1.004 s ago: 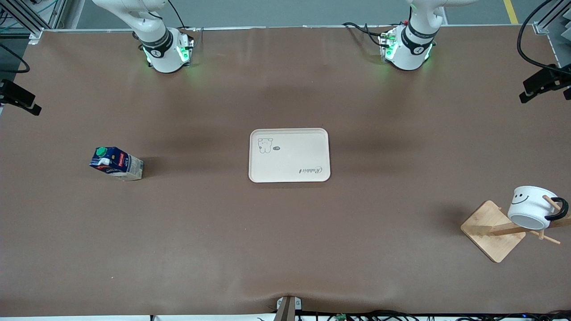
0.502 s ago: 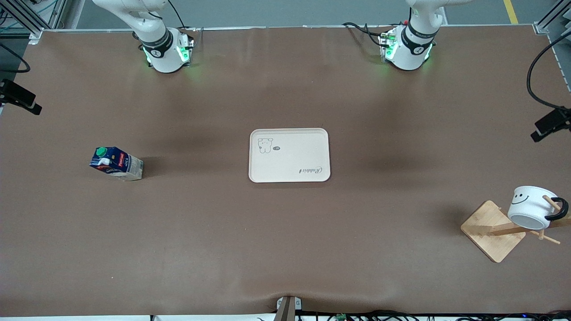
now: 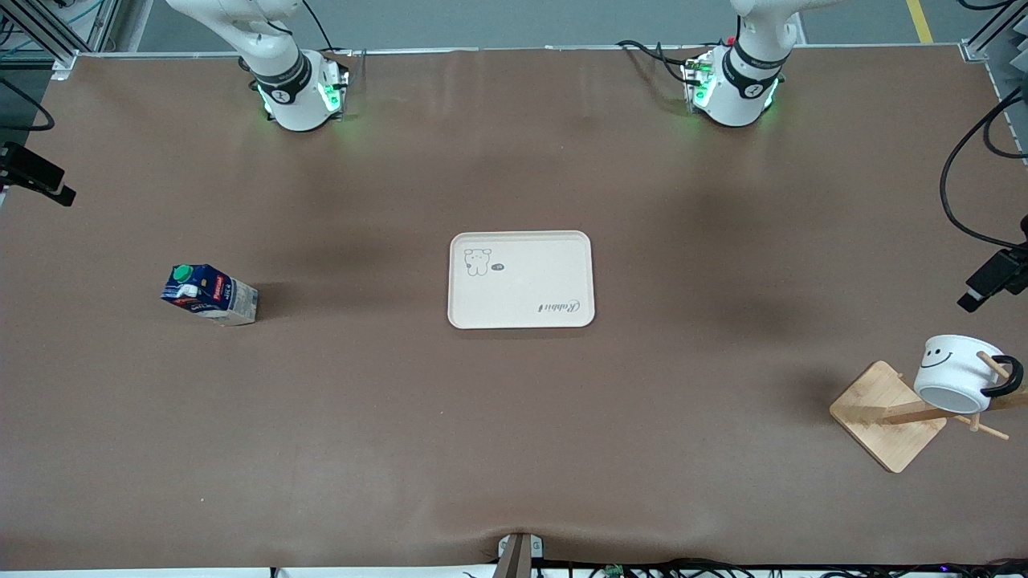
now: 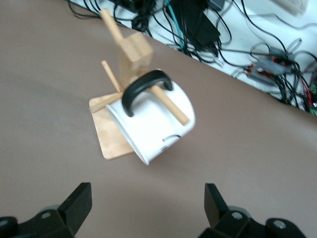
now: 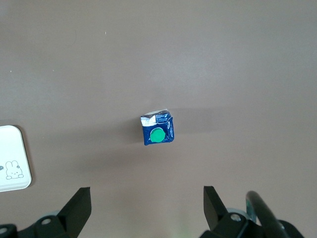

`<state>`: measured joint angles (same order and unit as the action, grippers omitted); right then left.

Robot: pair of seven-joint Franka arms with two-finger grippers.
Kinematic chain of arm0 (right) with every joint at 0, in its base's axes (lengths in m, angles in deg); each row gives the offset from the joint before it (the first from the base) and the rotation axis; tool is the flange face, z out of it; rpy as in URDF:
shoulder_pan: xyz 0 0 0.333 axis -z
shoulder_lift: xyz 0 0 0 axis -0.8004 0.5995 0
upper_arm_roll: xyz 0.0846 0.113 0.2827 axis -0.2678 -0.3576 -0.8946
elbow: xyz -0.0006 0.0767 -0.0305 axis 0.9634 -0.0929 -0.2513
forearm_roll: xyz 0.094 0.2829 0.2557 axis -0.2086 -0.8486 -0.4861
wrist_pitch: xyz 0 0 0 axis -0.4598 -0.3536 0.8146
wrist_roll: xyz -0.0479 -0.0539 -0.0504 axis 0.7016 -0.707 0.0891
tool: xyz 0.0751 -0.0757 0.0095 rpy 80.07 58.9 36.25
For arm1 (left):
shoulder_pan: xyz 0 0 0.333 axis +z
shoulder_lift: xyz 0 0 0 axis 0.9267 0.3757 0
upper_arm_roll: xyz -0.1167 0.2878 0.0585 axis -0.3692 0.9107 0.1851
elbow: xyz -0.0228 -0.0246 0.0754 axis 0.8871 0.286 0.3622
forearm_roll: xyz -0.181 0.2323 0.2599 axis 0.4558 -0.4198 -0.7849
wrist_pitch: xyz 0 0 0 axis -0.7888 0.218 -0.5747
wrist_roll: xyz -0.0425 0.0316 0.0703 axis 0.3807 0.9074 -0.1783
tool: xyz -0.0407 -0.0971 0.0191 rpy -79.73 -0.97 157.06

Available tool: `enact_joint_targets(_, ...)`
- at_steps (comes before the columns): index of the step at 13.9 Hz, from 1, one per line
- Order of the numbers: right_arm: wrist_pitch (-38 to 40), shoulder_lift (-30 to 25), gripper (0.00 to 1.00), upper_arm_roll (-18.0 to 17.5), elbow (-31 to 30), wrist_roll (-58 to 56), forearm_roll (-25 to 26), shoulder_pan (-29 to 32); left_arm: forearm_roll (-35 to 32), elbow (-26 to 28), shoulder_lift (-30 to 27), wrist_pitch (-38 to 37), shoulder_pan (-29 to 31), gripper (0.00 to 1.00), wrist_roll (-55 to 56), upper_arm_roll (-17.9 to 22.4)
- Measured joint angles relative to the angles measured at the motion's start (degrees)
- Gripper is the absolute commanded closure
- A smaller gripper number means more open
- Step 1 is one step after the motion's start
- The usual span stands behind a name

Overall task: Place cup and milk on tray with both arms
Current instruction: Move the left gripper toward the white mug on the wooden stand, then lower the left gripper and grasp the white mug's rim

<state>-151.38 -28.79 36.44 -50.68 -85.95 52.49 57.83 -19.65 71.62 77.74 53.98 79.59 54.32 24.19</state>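
Note:
The cream tray [image 3: 520,301] lies at the middle of the table. The white smiley cup [image 3: 956,371] hangs by its black handle on a peg of a wooden rack at the left arm's end. In the left wrist view the cup [image 4: 153,124] shows above the open, empty left gripper [image 4: 147,204], well apart from it. The dark blue milk carton [image 3: 207,294] with a green cap stands at the right arm's end. In the right wrist view the milk [image 5: 157,130] is far below the open, empty right gripper [image 5: 147,204]. A tray corner [image 5: 12,173] shows there too.
The wooden rack [image 3: 887,413] has a square base, a leaning post and thin pegs [image 4: 169,105] sticking out round the cup. A black part of the left hand [image 3: 993,278] and a hanging cable show above the cup. Cables lie off the table edge [image 4: 237,44].
The left hand has travelled along the table's end to a spot over the table close to the cup and rack. The right arm, milk, cup and tray have not moved.

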Motion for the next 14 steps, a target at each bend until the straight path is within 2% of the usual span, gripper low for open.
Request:
enact_joint_targets(2,0.0,0.0,0.0,0.0,0.0,0.0,0.0,0.0,0.91,2.89,-0.01,5.08,-0.01,0.0,0.0,-0.08)
enact_joint_targets(4,0.02,0.0,0.0,0.0,0.0,0.01,0.0,0.0,5.75,4.1,-0.01,7.43,0.0,0.0,-2.01,-0.09)
enact_joint_targets(6,0.03,0.0,0.0,0.01,0.0,0.02,0.0,0.01,15.68,5.1,0.32,8.57,0.49,0.0,-11.02,-0.09)
enact_joint_targets(9,0.04,0.0,0.0,0.01,0.0,0.02,0.0,0.01,34.94,5.59,3.1,9.12,2.79,0.0,-33.73,-0.01)
enact_joint_targets(10,0.04,0.0,0.0,0.01,0.0,0.02,0.0,0.01,39.23,5.33,4.47,9.39,3.18,0.0,-39.6,-0.01)
enact_joint_targets(11,0.04,0.0,0.0,0.01,0.0,0.03,0.0,0.01,41.28,4.69,5.61,9.64,3.23,0.0,-42.16,-0.02)
enact_joint_targets(14,0.04,0.0,0.0,0.02,0.0,0.03,0.0,0.02,41.86,2.1,7.22,9.69,3.12,0.0,-41.93,-0.23)
